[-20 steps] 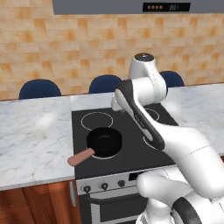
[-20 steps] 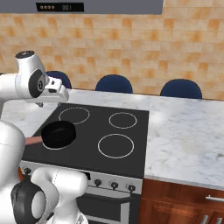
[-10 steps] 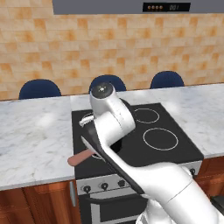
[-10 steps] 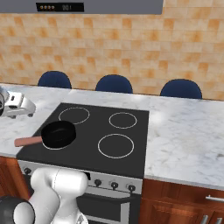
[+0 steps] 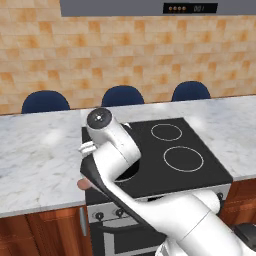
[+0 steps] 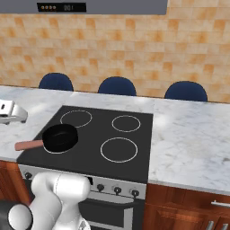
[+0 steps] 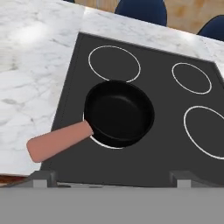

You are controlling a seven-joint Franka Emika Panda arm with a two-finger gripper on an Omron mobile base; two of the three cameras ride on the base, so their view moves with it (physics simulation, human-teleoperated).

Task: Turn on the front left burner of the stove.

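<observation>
The hand [image 7: 112, 178] hangs above the stove's [image 7: 175, 144] near edge, looking down on the black glass; its two dark fingertips [image 7: 41, 178] stand wide apart with nothing between them and touch nothing; the front left burner [image 7: 105, 143] lies under the small black frying pan [image 7: 119, 113], only a sliver of its white ring showing at the pan's near side; the pan's reddish handle [image 7: 59, 141] reaches left toward the marble desk [image 7: 30, 70].
</observation>
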